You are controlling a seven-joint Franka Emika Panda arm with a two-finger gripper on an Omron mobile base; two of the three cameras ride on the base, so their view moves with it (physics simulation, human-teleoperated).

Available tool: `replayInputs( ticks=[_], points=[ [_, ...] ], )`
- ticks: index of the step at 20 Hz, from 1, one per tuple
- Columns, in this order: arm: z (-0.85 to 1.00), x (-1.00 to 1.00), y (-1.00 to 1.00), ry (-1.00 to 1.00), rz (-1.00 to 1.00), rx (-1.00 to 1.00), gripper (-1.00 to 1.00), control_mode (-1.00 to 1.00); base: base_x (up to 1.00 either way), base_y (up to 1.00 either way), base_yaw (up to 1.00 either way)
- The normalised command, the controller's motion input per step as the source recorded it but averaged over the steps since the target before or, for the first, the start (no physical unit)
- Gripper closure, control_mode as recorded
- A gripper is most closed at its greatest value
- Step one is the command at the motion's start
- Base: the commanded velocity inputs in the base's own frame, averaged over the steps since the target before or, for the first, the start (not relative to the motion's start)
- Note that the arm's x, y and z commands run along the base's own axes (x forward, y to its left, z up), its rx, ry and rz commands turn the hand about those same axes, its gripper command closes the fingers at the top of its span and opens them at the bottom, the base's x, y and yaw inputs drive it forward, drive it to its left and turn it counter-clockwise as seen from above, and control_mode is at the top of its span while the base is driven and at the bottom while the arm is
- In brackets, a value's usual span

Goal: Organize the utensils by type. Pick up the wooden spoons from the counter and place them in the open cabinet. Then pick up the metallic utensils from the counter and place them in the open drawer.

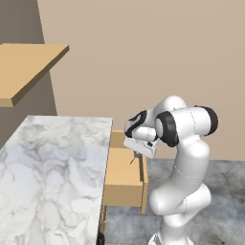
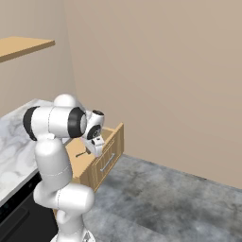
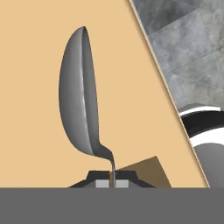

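My gripper [image 3: 112, 182] is shut on the thin handle of a small shiny silver spoon [image 3: 81, 92], one of the metallic utensils. The spoon's bowl points away from the hand and hangs over the flat tan bottom of the open drawer [image 3: 35, 87]. From the left base view the gripper [image 1: 136, 156] hovers just above the drawer [image 1: 122, 184], which is pulled out from the right end of the white marble counter [image 1: 52, 167]. The right base view shows the gripper [image 2: 91, 150] over the same drawer [image 2: 107, 160], with the spoon [image 2: 83, 153] as a thin dark sliver beneath it.
A tan wooden panel [image 1: 28, 67] juts out high on the left, above the counter. A plain beige wall stands behind the drawer. Grey stone floor [image 2: 165, 203] spreads to the right of the drawer and the arm's base.
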Motion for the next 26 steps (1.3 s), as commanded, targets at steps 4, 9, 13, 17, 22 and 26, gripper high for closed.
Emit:
replayInputs(
  ticks=[4, 9, 13, 17, 22, 26],
  points=[
    [-0.28, 0.02, 0.0, -0.09, 0.0, 0.0, 1.0, -1.0, 0.0, 0.0, 0.0],
    [-0.23, 0.04, 0.0, -0.1, 0.0, 0.0, 1.0, -1.0, 0.0, 0.0, 0.0],
    [-0.18, 0.06, 0.0, -0.11, 0.0, 0.0, 1.0, -1.0, 0.0, 0.0, 0.0],
    [-0.11, 0.16, 0.0, -0.1, 0.0, 0.0, 1.0, -1.0, 0.0, 0.0, 0.0],
    [-0.1, 0.14, 0.0, -0.05, 0.0, 0.0, 1.0, -1.0, 0.0, 0.0, 0.0],
    [-0.39, 0.0, -0.12, 0.0, 0.0, 0.0, 1.0, -1.0, 0.0, 0.0, 0.0]
  ],
)
